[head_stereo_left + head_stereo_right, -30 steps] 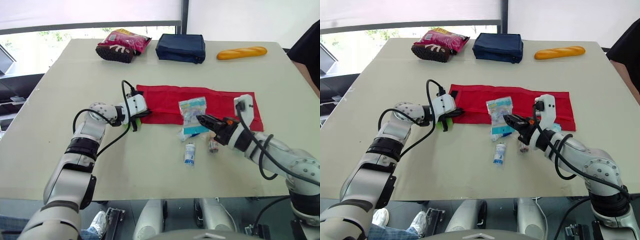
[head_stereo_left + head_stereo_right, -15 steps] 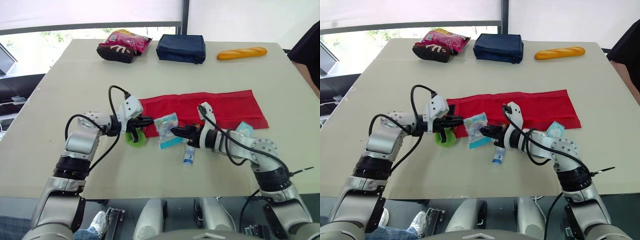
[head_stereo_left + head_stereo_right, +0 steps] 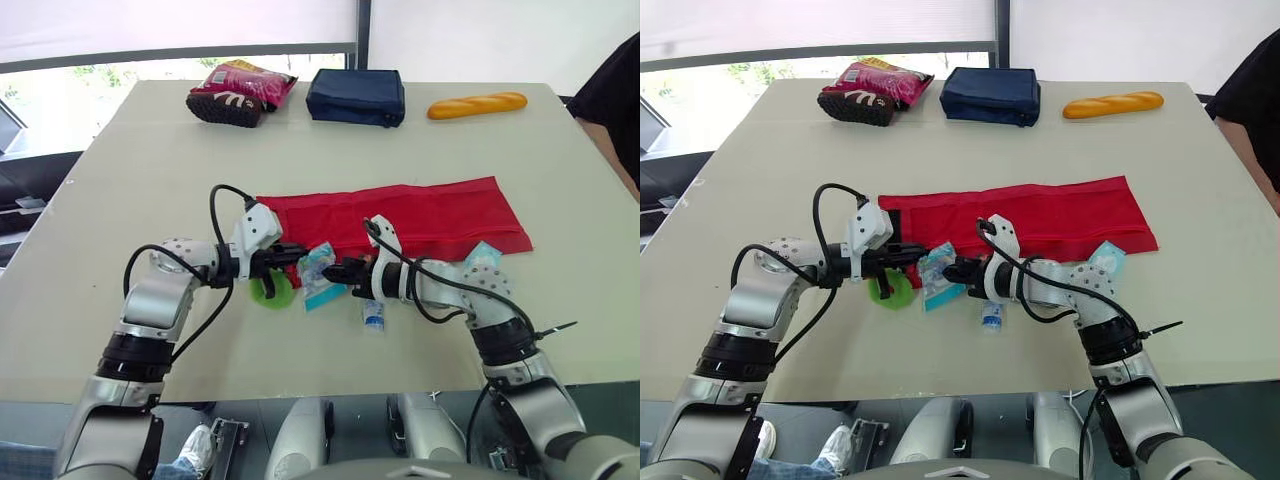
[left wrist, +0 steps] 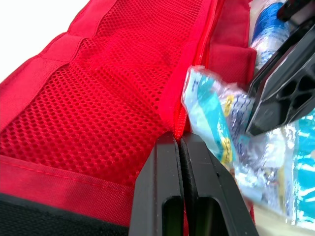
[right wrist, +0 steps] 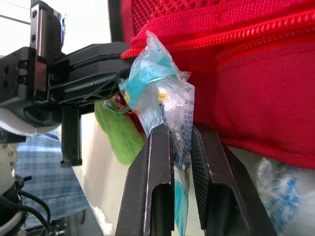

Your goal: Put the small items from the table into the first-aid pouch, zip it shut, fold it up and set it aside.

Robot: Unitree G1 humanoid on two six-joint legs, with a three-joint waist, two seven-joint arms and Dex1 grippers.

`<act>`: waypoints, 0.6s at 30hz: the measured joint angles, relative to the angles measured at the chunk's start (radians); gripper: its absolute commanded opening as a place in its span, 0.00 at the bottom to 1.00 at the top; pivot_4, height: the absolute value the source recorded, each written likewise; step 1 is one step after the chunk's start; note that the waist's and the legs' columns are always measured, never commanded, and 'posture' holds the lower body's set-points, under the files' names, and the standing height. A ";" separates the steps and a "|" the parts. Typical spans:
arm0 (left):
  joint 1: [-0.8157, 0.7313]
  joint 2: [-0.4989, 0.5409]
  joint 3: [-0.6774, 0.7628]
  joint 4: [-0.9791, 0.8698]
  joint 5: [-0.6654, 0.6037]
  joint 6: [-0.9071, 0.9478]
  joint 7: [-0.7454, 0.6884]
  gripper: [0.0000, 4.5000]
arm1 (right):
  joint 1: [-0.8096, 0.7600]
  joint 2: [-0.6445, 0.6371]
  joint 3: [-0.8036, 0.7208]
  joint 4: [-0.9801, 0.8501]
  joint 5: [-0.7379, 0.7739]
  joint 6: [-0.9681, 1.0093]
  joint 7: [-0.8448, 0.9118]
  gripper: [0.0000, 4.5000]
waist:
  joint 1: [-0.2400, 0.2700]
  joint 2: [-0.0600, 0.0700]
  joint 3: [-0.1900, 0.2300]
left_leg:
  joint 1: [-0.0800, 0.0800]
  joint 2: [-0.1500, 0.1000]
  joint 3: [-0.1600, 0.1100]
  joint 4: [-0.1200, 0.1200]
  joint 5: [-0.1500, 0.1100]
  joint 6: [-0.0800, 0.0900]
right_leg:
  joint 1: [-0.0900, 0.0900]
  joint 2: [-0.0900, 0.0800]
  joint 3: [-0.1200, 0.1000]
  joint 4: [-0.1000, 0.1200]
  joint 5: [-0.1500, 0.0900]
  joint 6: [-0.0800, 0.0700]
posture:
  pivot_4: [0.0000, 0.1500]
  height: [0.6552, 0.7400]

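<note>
Insertion of a packet into the first-aid pouch (image 3: 420,212) appears to be the step in hand. The pouch lies unfolded along the middle of the table (image 3: 150,160), with its zipper mouth lifted at the robot's left end.

**Gripper states**
- The left gripper (image 4: 178,138) has its fingers closed tight on the red fabric edge beside the zipper and holds the mouth up off the table.
- The right gripper (image 5: 179,130) has its fingers nearly closed, pinching a clear packet (image 3: 318,275) with blue print. The packet's top touches the pouch mouth, just beside the left gripper's fingers.

**Items not yet packed**
- A green item (image 3: 270,290) lies on the table under the left gripper.
- A small bottle (image 3: 373,313) lies just below the right gripper.
- A second packet (image 3: 483,260) lies against the pouch's near edge toward its right end.

**Likely faults**
1. The packet may crumple. The film is soft, and if pushed against the zipper edge rather than through the gap it will likely fold instead of entering.
2. The mouth may be lost. The left pinch holds only a thin strip of fabric, so a sideways push from the packet could pull it free and let the opening fall flat.
3. The fingers may collide. The two grippers work very close together, and a small advance of the right one could strike the left fingers.
4. The packet may drop early. If it is released before it clears the zipper, it will likely slide back onto the table.
</note>
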 measured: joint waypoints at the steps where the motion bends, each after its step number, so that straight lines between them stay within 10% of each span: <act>1: 0.007 0.001 0.001 -0.007 -0.001 0.002 0.002 0.00 | -0.001 0.005 -0.004 0.005 -0.002 0.003 0.000 0.01 | 0.000 0.000 0.000 | 0.000 0.000 0.000 0.000 0.000 0.000 | 0.000 0.000 0.000 0.000 0.000 0.000 | 1.00 0.65; 18: 0.110 0.023 0.033 -0.161 -0.043 0.050 0.028 0.00 | -0.037 0.225 -0.229 0.136 -0.149 -0.101 0.043 0.01 | -0.003 0.001 0.000 | 0.001 0.000 0.000 0.000 0.000 0.000 | 0.000 0.001 0.000 0.001 0.000 0.000 | 1.00 0.65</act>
